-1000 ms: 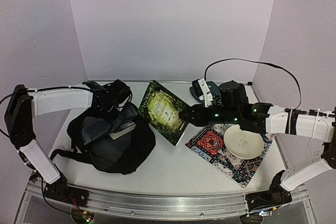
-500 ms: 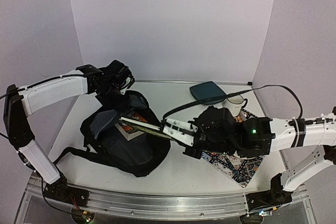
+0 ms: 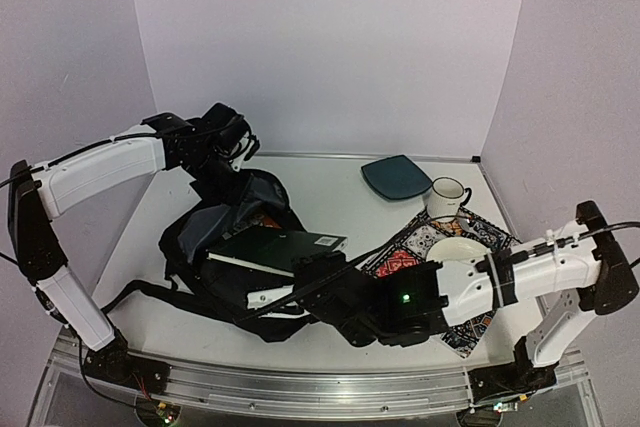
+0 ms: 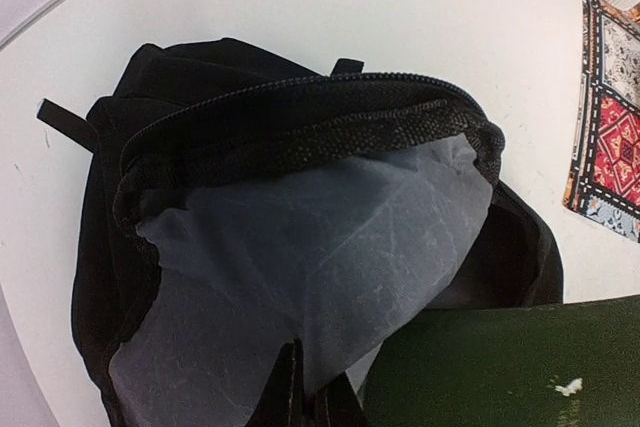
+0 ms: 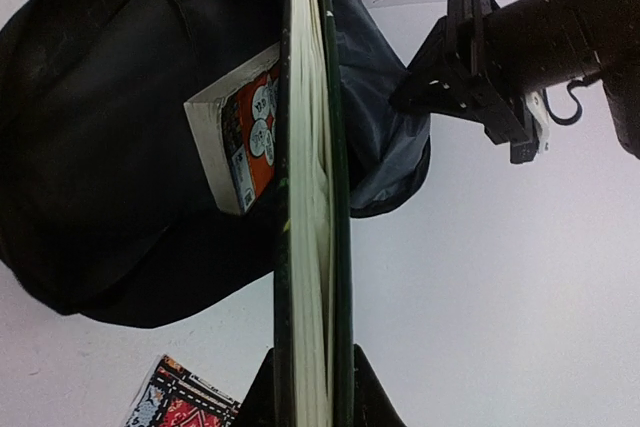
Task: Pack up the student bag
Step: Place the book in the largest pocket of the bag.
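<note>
We see a white tabletop [image 3: 330, 182]. Toward its 1 o'clock lies a flat teal plate [image 3: 397, 176]. Close by, at 4 o'clock of the plate, a white mug [image 3: 447, 198] stands upright at the far edge of a red-and-black patterned mat [image 3: 420, 239]. A white dish [image 3: 462, 249] rests on that mat, at 6 o'clock of the mug. Near the middle we find a dark green book [image 3: 285, 245], its pale page edge turned toward 7 o'clock. From the right wrist it shows edge-on, running from 6 to 12 o'clock, with an orange-covered paperback [image 5: 245, 132] just beside it at 9 o'clock.
</note>
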`<state>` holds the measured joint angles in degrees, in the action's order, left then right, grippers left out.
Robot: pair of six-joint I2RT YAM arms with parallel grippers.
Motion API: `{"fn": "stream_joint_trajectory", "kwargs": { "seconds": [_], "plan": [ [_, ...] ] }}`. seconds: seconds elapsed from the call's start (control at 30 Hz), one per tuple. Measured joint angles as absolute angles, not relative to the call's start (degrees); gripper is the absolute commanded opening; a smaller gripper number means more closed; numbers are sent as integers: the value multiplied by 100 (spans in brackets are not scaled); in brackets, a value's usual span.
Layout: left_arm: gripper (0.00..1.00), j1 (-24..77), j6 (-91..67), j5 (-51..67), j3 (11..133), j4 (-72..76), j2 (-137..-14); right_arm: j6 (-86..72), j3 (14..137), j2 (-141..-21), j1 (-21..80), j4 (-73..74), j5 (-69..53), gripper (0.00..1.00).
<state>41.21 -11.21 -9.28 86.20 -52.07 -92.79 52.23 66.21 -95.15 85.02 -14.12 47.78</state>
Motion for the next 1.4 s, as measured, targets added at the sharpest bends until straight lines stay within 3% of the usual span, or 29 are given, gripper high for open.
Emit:
{"fn": "stream_joint_trajectory", "kwargs": {
  "seconds": [0.6,0.97,1.23,1.4],
  "plan": [
    [0,4121,-1569,-249,8624,-5210,-9277,5759,7385,-10902,8092,-1626,5544,0],
    [0,4236,-1702,300,8625,-5205,-9277,5689,8501,-12186,7757,-1669,5607,0],
    [0,4261,-1750,445,8696,-5201,-9278,5458,8815,-12540,7479,-1892,5345,32],
    [0,4264,-1763,312,8698,-5205,-9279,5302,8817,-12555,7417,-1959,5095,61]
  ]
}}
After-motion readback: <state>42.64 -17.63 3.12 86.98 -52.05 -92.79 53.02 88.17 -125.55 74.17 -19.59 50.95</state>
